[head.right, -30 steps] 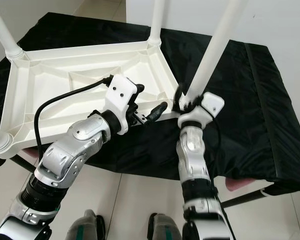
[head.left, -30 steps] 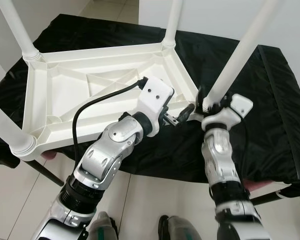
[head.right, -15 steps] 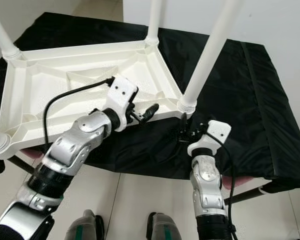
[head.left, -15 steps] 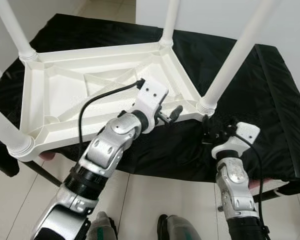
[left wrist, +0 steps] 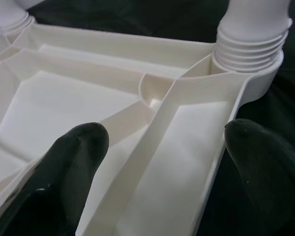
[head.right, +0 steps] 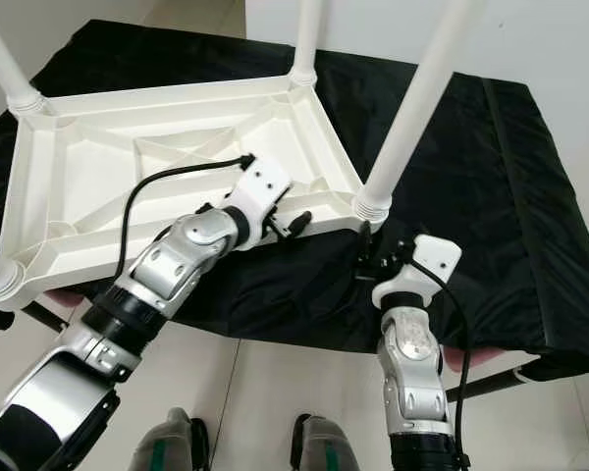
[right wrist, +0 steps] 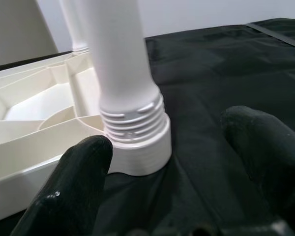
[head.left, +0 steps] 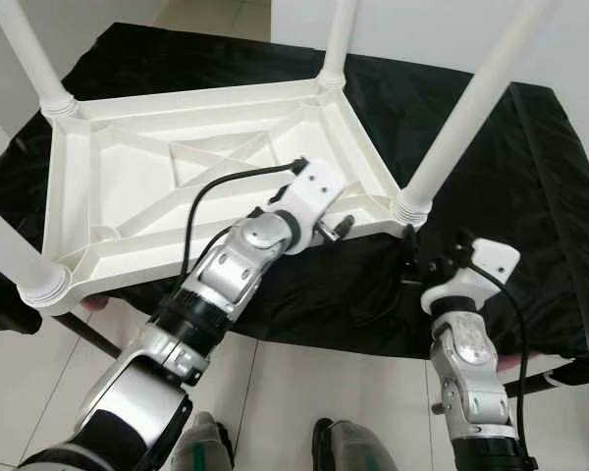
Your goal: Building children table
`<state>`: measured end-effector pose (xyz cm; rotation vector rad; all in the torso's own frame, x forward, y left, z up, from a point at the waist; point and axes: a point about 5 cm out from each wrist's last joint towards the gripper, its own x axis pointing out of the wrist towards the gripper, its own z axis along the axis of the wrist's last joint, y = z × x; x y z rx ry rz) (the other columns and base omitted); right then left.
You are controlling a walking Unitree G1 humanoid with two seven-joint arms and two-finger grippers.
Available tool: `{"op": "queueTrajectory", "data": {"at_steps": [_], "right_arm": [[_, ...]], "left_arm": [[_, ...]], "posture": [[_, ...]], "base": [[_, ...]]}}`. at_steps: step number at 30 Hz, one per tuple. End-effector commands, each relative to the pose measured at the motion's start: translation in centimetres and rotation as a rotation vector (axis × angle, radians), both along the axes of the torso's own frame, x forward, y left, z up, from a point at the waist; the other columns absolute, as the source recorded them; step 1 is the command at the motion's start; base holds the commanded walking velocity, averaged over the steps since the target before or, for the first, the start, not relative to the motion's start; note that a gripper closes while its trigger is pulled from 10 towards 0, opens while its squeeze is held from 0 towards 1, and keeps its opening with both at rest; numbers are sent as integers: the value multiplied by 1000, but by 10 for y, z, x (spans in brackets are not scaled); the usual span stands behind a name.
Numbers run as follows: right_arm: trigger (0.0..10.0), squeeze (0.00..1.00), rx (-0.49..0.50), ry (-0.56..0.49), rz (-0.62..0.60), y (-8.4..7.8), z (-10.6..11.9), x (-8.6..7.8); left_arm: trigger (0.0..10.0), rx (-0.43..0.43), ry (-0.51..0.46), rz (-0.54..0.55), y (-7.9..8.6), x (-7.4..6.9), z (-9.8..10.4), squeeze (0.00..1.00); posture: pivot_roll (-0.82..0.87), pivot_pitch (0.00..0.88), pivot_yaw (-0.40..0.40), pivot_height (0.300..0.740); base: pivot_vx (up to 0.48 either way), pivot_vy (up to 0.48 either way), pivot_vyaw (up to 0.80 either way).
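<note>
Upside-down white children's table [head.left: 177,186] lies on the black-covered bench [head.left: 530,177]. Left tool [head.left: 340,226] is spread wide just over its near rim. Right tool [head.left: 412,263], also wide, sits just short of the near-right leg [head.left: 461,118], not touching. Four legs up, one tabletop.

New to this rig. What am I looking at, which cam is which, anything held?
A humanoid robot, seen through its own cameras. The two wide pictures come from its head, looking down; the two close ones come from its wrists, looking along the black fingers. A white plastic table lies upside down on a black cloth, legs up. The left gripper is open at the table's near edge; the right gripper is open just short of the near right leg. Nothing is held.
</note>
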<state>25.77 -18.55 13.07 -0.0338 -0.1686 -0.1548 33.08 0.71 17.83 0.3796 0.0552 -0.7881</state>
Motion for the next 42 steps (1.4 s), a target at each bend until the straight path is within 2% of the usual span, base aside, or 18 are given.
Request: {"op": "queueTrajectory", "data": {"at_steps": [1, 5, 13, 15, 17, 25, 29, 30, 31, 32, 35, 36, 42], "right_arm": [[10000, 0, -4, 11, -20, -3, -1, -2], [10000, 0, -6, 11, -24, -4, 1, -1], [10000, 0, -14, 12, -36, -7, 3, 0], [10000, 0, -14, 12, -40, -7, 4, 0], [10000, 0, -14, 12, -40, -7, 4, 0], [10000, 0, -12, 2, -39, -5, 8, 4], [10000, 0, -10, 2, -40, -4, 9, 4], [10000, 0, -10, 2, -40, -4, 8, 5], [10000, 0, -10, 2, -40, -4, 8, 5], [10000, 0, -10, 3, -41, -4, 8, 5], [10000, 0, -8, 4, -42, -3, 8, 5], [10000, 0, -7, 5, -43, -3, 7, 5], [10000, 0, -5, 8, -50, -2, 6, 5]], "left_arm": [[10000, 33, 32, -178, -10, -8, -1, 0], [10000, 88, 22, -240, -18, -12, -8, 0], [10000, 114, 25, -267, -23, -12, -12, 0], [10000, 132, 57, -241, -23, -8, -18, 0], [10000, 132, 57, -241, -23, -8, -18, 0], [10000, 176, 75, -162, -19, 7, -23, 0], [10000, 186, 130, -131, -16, 11, -27, 0], [6980, 185, 151, -112, -14, 14, -28, 0], [6980, 185, 151, -112, -14, 14, -28, 0], [2863, 194, 159, -101, -13, 15, -29, 0], [2863, 199, 167, -103, -12, 17, -30, 0], [0, 202, 170, -113, -12, 17, -29, 0], [0, 237, 165, -182, -11, 16, -29, 0]], "posture": [[-110, 92, 15, 740], [-115, 91, 16, 740], [-121, 89, 18, 740], [-121, 88, 19, 740], [-121, 88, 19, 740], [-121, 86, 22, 740], [-117, 85, 25, 740], [-117, 83, 29, 740], [-117, 83, 29, 740], [-115, 82, 34, 740], [-116, 79, 37, 740], [-117, 77, 42, 740], [-125, 68, 53, 740]], "base": [[0, 0, 0], [0, 0, 0], [0, 0, 0], [0, 0, 0], [0, 0, 0], [0, 0, 0], [0, 0, 0], [0, 0, 0], [0, 0, 0], [0, 0, 0], [0, 0, 0], [0, 0, 0], [0, 0, 0]]}}
